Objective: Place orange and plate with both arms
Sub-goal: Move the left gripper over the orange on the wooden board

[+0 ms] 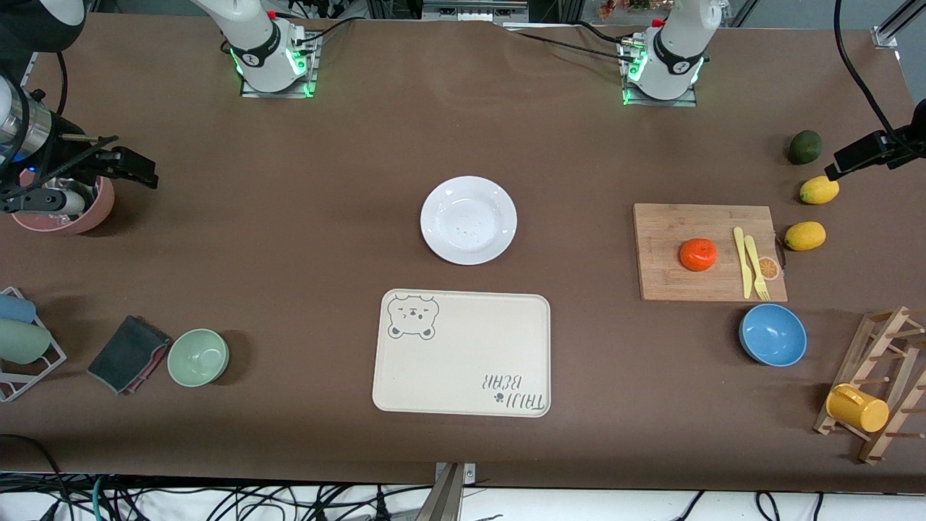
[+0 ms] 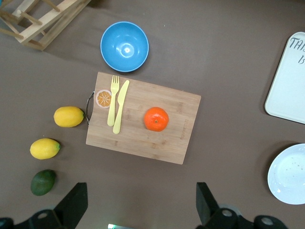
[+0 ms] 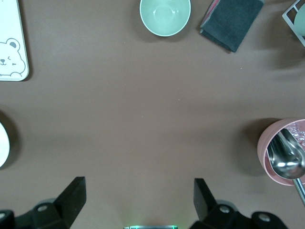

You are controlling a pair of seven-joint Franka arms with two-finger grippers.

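Orange (image 1: 698,255) at frame right on the cutting board, away from the parted, empty left claw (image 2: 140,202); plate (image 1: 469,220) at centre; right claw (image 3: 138,200) parted, empty, over bare desk (image 3: 143,119).

Cream tray (image 1: 463,354) — printed "TAIJI BEAR" — beside a bear face.

Place: robotics lab
Signs: arm bases (image 1: 271,61) bolted to a brown-covered table (image 1: 347,239); loose cables (image 1: 217,499) under its edge

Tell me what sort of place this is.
Likely a robotics lab staged as a kitchen table: two arm bases are bolted to the brown-covered table, cables trail along its edges, and tableware such as the plate and cutting board is laid out.
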